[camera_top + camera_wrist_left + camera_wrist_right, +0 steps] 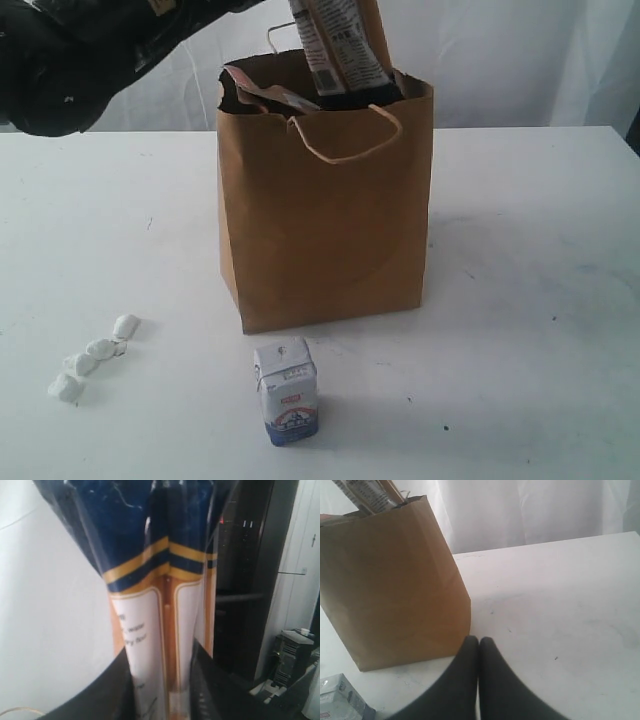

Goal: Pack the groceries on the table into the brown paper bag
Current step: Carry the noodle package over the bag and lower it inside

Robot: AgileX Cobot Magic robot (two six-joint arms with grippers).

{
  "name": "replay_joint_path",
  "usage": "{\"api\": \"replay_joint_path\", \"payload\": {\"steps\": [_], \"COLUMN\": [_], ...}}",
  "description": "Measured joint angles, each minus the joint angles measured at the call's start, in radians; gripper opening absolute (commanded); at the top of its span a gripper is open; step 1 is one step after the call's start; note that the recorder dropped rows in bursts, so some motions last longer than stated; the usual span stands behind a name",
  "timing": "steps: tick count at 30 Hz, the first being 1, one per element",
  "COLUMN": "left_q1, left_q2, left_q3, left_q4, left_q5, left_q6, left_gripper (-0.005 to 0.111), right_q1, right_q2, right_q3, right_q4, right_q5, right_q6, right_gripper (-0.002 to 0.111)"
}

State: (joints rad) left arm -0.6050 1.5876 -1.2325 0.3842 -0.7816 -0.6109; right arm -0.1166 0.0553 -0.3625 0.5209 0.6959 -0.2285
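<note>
The brown paper bag [325, 220] stands upright in the middle of the table [530, 300]. The long noodle packet [335, 45] sticks up out of the bag's mouth, its lower end inside. My left gripper [161, 680] is shut on that noodle packet [155, 605], one black finger on each side. Only the left arm shows in the exterior view, at the top left. In front of the bag stands the small white-blue carton [287, 390]. Several white wrapped sweets [95, 355] lie at the front left. My right gripper [479, 639] is shut and empty, held well above the table.
The edge of another packet [265, 95] shows at the bag's left rim. The bag's cord handle [350, 150] hangs over its front. A white curtain hangs behind the table. The carton [337, 702] sits off to one side of my right gripper.
</note>
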Motion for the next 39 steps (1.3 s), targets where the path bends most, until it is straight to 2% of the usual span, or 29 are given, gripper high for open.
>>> {"api": "replay_joint_path", "payload": {"steps": [6, 8, 11, 16, 19, 28, 39], "left_q1": [0.000, 0.000, 0.000, 0.000, 0.000, 0.000, 0.000], "left_q2": [0.020, 0.032, 0.049, 0.076, 0.081, 0.081, 0.081], "left_q3": [0.000, 0.000, 0.000, -0.002, -0.003, -0.007, -0.009], "left_q4": [0.102, 0.112, 0.137, 0.198, 0.202, 0.198, 0.215], "left_q5": [-0.020, -0.032, -0.045, -0.048, -0.067, -0.080, -0.095], "left_q6": [-0.076, -0.083, -0.087, -0.087, -0.091, -0.164, -0.158], "left_gripper": [0.000, 0.005, 0.022, 0.058, 0.067, 0.069, 0.069], "right_q1": [0.000, 0.000, 0.000, 0.000, 0.000, 0.000, 0.000], "right_q2": [0.000, 0.000, 0.000, 0.000, 0.000, 0.000, 0.000], "right_q3": [0.000, 0.000, 0.000, 0.000, 0.000, 0.000, 0.000], "right_q4": [0.000, 0.000, 0.000, 0.000, 0.000, 0.000, 0.000], "right_q5": [0.000, 0.000, 0.000, 0.002, 0.004, 0.004, 0.004], "right_q6": [0.000, 0.000, 0.000, 0.000, 0.000, 0.000, 0.000], "right_gripper": [0.000, 0.000, 0.000, 0.000, 0.000, 0.000, 0.000]}}
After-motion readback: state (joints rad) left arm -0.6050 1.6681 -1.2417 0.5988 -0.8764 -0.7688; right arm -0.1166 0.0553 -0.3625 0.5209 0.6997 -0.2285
